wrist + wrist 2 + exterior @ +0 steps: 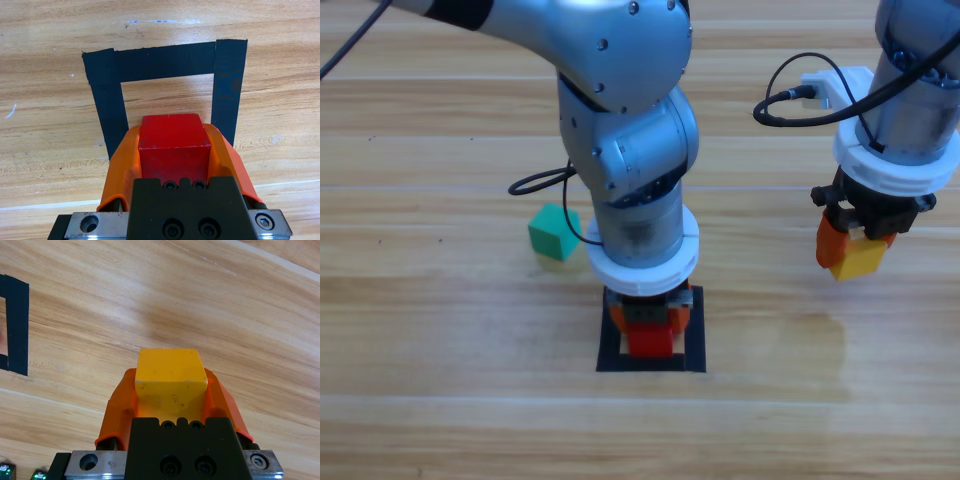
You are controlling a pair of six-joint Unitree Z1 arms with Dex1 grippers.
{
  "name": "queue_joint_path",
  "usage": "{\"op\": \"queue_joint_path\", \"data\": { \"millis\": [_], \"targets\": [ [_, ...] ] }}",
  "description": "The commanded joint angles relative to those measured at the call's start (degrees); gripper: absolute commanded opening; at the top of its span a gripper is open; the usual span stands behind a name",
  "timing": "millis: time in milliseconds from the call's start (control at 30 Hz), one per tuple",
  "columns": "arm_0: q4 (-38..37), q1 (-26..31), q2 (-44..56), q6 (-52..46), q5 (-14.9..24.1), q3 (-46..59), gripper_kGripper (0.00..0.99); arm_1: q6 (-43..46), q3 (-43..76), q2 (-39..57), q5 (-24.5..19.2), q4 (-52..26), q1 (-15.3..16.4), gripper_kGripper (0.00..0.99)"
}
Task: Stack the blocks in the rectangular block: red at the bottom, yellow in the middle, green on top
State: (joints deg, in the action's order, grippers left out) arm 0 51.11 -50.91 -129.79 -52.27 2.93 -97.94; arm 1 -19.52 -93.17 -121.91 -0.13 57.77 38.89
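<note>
Red was the cube [174, 145] clamped between the jaws of the left gripper [648, 330], which hung over the black tape rectangle [165, 62] on the wooden table [440, 400]; from the pictures it could not be told whether the cube already touched the wood. In the left wrist view the cube sat over the near part of the outline, with bare wood inside the frame showing beyond it. The right gripper [855, 255] waited well off to the right, its jaws closed on the yellow cube [171, 377] and held clear of the table. The teal-green cube [553, 233] rested by itself on the table to the left of the left arm, near the rectangle but outside it. As for what might go wrong, the red cube looked close to the near tape edge, so a release there could leave it overlapping the line rather than squarely inside. If the jaws opened unevenly, one could drag the cube and twist it, giving the yellow cube a skewed base. The right arm, coming across with its load while the left arm was over the rectangle, could also collide with it. No brand, label or readable writing showed on the cubes, the tape or the grippers.
</note>
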Motion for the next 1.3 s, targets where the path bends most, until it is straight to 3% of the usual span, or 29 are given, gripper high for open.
{"op": "queue_joint_path", "data": {
  "millis": [33, 667, 767, 800, 900, 933, 967, 1300],
  "targets": [
    [-0.6, -1.3, -3.5, -0.1, 0.2, 0.0, 0.031, 0.4, 1.9, 1.1, 1.3, -1.0, -1.9, 0.232],
    [-0.5, -2.1, -4.8, -0.2, 0.5, -1.1, 0.043, 0.8, 2.4, 1.1, 1.7, -1.7, -1.9, 0.232],
    [-0.5, -2.1, -4.7, -0.2, 0.5, -0.6, 0.081, 1.0, 2.4, 1.0, 2.2, -1.7, -1.9, 0.232],
    [-0.5, -2.0, -4.7, -0.2, 0.5, -0.4, 0.138, 1.1, 2.4, 1.0, 2.2, -1.8, -1.9, 0.232],
    [-0.5, -2.0, -4.3, -0.2, 0.5, 0.1, 0.532, 1.2, 2.5, 1.0, 2.6, -1.8, -1.9, 0.232],
    [-0.5, -2.0, -3.9, -0.2, 0.6, 0.4, 0.83, 1.2, 2.5, 1.0, 2.7, -1.8, -1.9, 0.232],
    [-0.4, -2.0, -3.5, -0.3, 0.8, 0.9, 0.965, 1.3, 2.5, 1.0, 2.8, -1.8, -2.0, 0.232],
    [-0.5, -0.8, 5.8, 0.6, 2.2, 5.7, 0.99, 1.4, 2.6, 2.2, 2.6, -1.8, -1.9, 0.232]
  ]
}}
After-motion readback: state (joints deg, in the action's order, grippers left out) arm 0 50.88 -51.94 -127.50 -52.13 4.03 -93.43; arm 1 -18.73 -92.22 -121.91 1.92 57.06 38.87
